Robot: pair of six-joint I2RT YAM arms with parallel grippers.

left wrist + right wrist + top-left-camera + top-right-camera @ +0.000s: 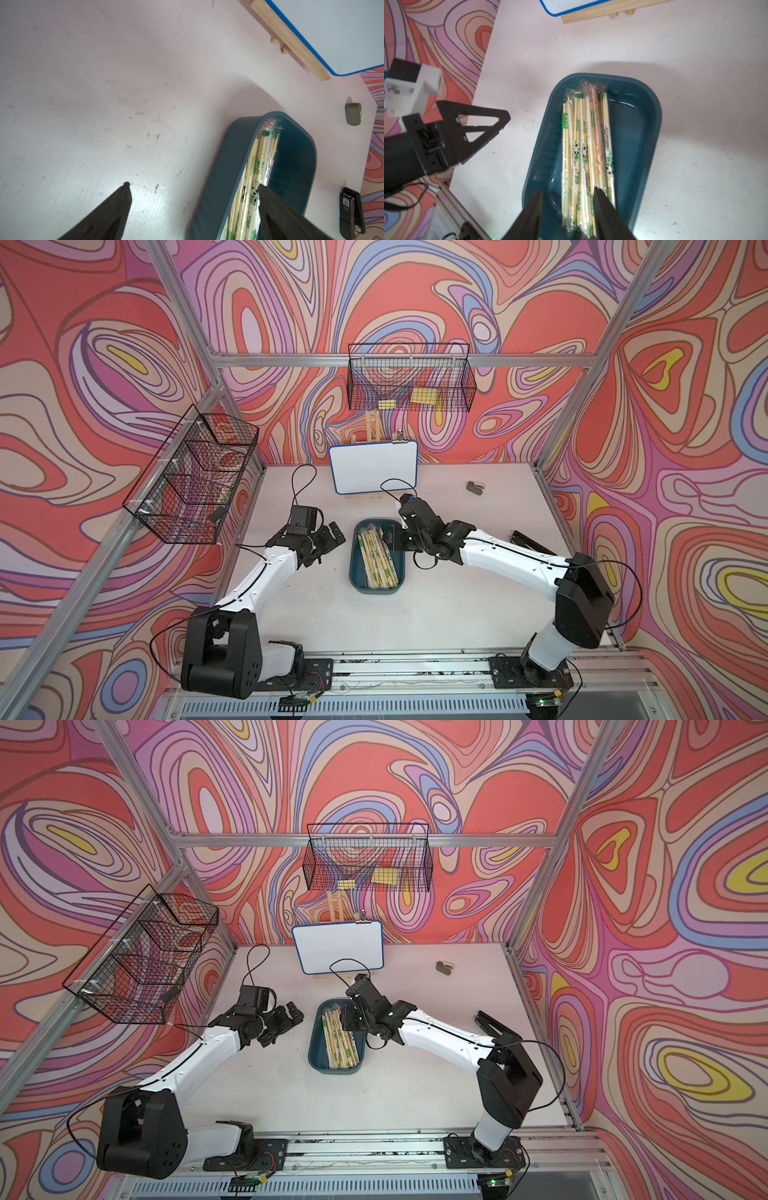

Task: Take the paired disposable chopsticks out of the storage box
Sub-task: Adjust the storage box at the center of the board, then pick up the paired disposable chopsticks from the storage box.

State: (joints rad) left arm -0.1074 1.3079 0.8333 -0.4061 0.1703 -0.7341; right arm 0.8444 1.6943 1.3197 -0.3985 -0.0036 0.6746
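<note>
Far left, on the wall frame: black wire mesh basket (191,481), clear of the white table (291,605).

Next, black triangular left fingers (121,204), spread wide, gripping nothing and touching nothing. In both top views, just left of the box and apart from its rim. In the left wrist view, 1 finger over bare table, the other in front of the sleeved pairs.

Mid-table: shallow dark teal plastic storage box (397,562), rectangular with rounded corners, long side running away from the robot. Inside, along its left part: the paired disposable chopsticks (583,145), pale bamboo sticks in clear plastic sleeves with green, panda and red-orange print. Lying flat and lengthwise, all within the box. Right part of the box floor bare.

Reaching in from the right: black right fingers (603,207), pointing down over the bundle, partly apart, not clamped on anything. 1 fingertip over the narrow bare strip of floor beside the bundle, a visible gap away from it. The other on or among the sleeves, with several pairs between the 2 and a few outside. Actual contact with the sleeves: cannot tell.

Behind the box: blue-rimmed whiteboard (374,466) on a wooden easel. Further right: small grey object (474,487), then a black stapler-like object (351,214) near the table's right edge.
</note>
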